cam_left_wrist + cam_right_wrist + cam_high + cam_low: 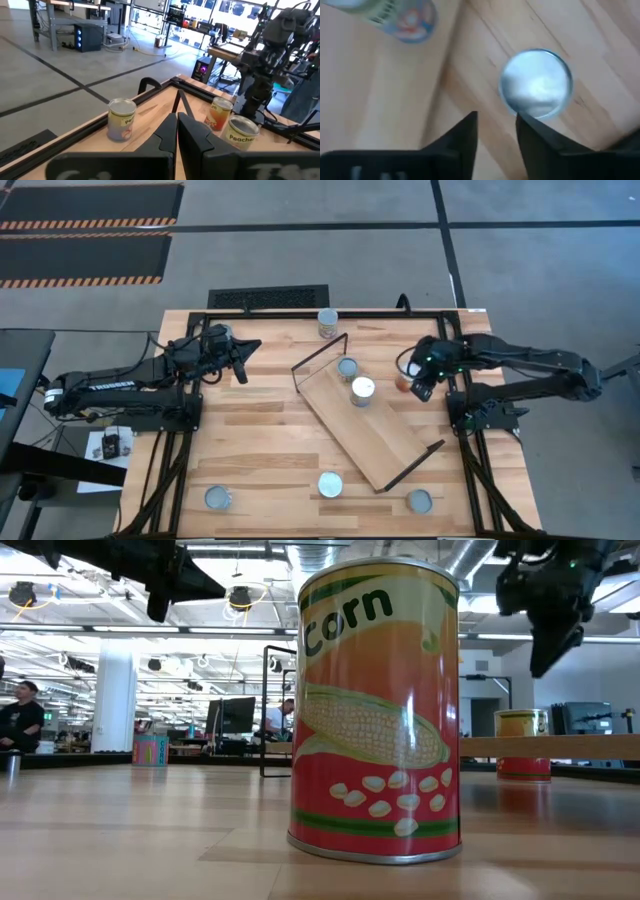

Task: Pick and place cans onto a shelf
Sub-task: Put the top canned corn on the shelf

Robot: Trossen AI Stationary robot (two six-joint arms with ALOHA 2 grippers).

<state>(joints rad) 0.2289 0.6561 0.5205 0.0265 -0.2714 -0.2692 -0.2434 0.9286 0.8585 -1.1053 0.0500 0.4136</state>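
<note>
The shelf [385, 438], a light board with black wire end frames, lies slantwise mid-table. Two cans [347, 368] [363, 391] stand on its far end. Beside that end stands an orange-labelled can [403, 380], whose silvery top [536, 84] shows in the right wrist view. My right gripper [420, 387] [497, 132] hangs open above it, pointing steeply down, with nothing between its fingers. My left gripper [245, 352] [177, 125] is shut and empty over the table's far left. Another can [328, 323] stands at the far edge.
Three more cans stand along the near edge [218, 498] [330, 485] [420, 501]. The middle one, a corn can [377, 710], fills the low view. A black frame [300, 312] runs round the table's far side. People sit in the room beyond [18, 715].
</note>
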